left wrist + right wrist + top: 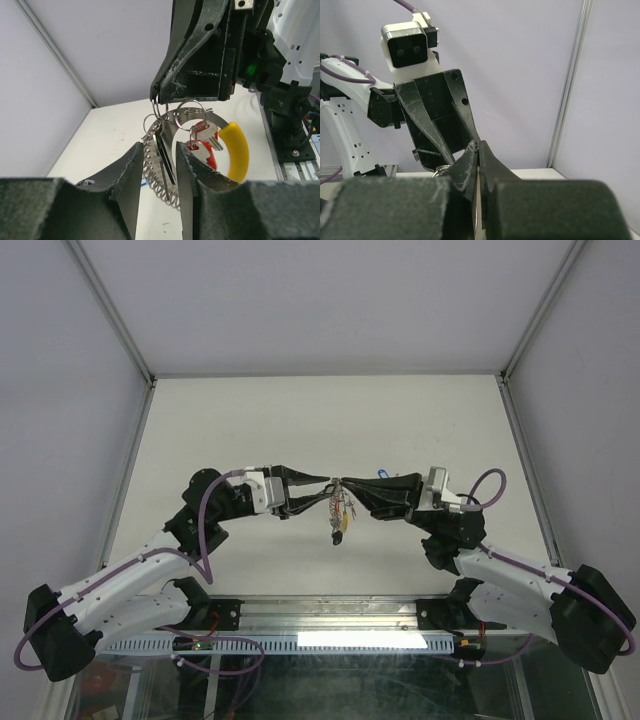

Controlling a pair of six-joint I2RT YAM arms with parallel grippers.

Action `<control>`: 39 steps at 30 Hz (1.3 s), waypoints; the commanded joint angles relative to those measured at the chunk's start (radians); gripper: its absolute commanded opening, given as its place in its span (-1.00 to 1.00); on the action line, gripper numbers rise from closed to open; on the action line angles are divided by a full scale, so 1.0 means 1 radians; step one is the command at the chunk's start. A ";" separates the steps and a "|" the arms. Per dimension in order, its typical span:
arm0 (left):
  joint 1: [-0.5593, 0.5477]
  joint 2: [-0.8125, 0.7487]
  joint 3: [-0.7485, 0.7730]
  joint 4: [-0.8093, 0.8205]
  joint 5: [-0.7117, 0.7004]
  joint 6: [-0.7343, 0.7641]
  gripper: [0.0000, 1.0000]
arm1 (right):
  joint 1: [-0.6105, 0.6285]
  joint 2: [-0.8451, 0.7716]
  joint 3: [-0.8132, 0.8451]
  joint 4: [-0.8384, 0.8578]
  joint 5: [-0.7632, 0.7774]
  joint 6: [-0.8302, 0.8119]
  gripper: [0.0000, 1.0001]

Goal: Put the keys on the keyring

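My two grippers meet tip to tip above the middle of the table. The right gripper [346,484] [479,145] is shut on the top of the keyring [161,186], a silvery coil hanging below its tips [155,98]. Several keys [340,516] dangle from the ring on small loops: a red-tagged key [206,150], a black-tagged one [164,152] and a yellow piece [239,150]. The left gripper [328,483] [158,148] is open; the coil and the black-tagged key hang in the gap between its fingers [129,170] without being pinched.
Pale walls and aluminium posts [115,315] close in the white table [320,410] on three sides. A metal rail [330,625] runs along the near edge between the arm bases. A small blue item [383,472] lies just behind the right gripper.
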State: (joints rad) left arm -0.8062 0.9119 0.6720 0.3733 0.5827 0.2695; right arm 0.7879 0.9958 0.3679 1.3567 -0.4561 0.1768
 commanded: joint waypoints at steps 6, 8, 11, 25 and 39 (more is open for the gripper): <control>-0.010 -0.068 0.026 0.078 -0.035 -0.036 -0.40 | 0.005 -0.054 0.006 0.039 -0.013 -0.042 -1.00; -0.010 -0.063 0.024 0.101 -0.032 -0.047 -0.40 | 0.004 -0.055 0.009 0.037 -0.020 -0.042 -1.00; -0.010 -0.043 0.025 0.131 -0.018 -0.063 -0.43 | 0.005 -0.056 0.012 0.032 -0.029 -0.042 -1.00; -0.010 0.009 0.030 0.185 0.075 -0.113 -0.63 | 0.004 -0.050 0.012 0.035 -0.036 -0.044 -1.00; -0.013 0.028 0.031 0.205 0.100 -0.122 -0.76 | 0.006 -0.042 0.012 0.030 -0.042 -0.041 -1.00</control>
State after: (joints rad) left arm -0.8066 0.9352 0.6720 0.5255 0.6598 0.1661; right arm 0.7879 0.9627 0.3622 1.3300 -0.4999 0.1509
